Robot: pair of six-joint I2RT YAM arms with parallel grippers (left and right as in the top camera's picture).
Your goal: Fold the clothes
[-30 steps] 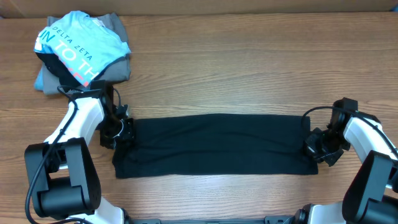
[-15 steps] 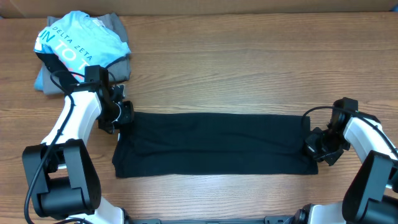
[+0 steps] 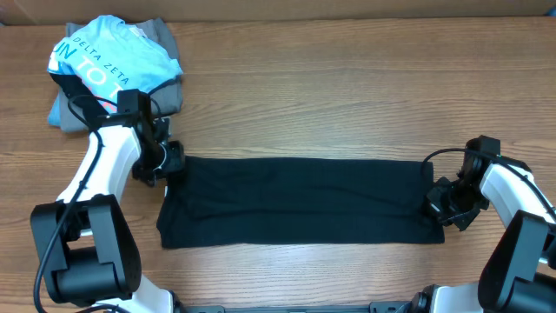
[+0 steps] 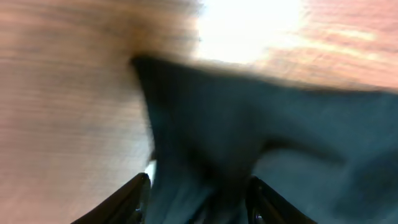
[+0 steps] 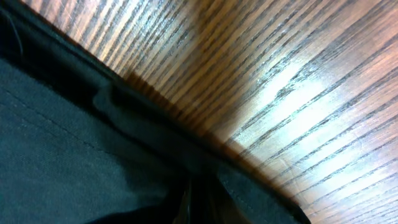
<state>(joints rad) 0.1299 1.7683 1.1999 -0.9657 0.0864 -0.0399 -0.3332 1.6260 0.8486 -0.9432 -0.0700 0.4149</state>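
Note:
The black garment (image 3: 300, 202) lies flat as a long strip across the front middle of the wooden table. My left gripper (image 3: 168, 163) is at its back left corner. In the blurred left wrist view, black fabric (image 4: 261, 124) is bunched between the left fingers (image 4: 198, 199), which are partly open. My right gripper (image 3: 441, 207) is at the garment's right edge. In the right wrist view, its fingers (image 5: 202, 199) pinch a hem of the black cloth (image 5: 74, 143). A small white label shows at the garment's left edge.
A light blue "DELTA ZETA" shirt (image 3: 109, 65) lies on a grey folded garment (image 3: 165, 91) at the back left corner, close behind my left arm. Bare wood table (image 3: 347, 96) stretches behind the black garment.
My left gripper has moved toward the back of the table, drawing the garment's left corner out with it. The right arm has not moved.

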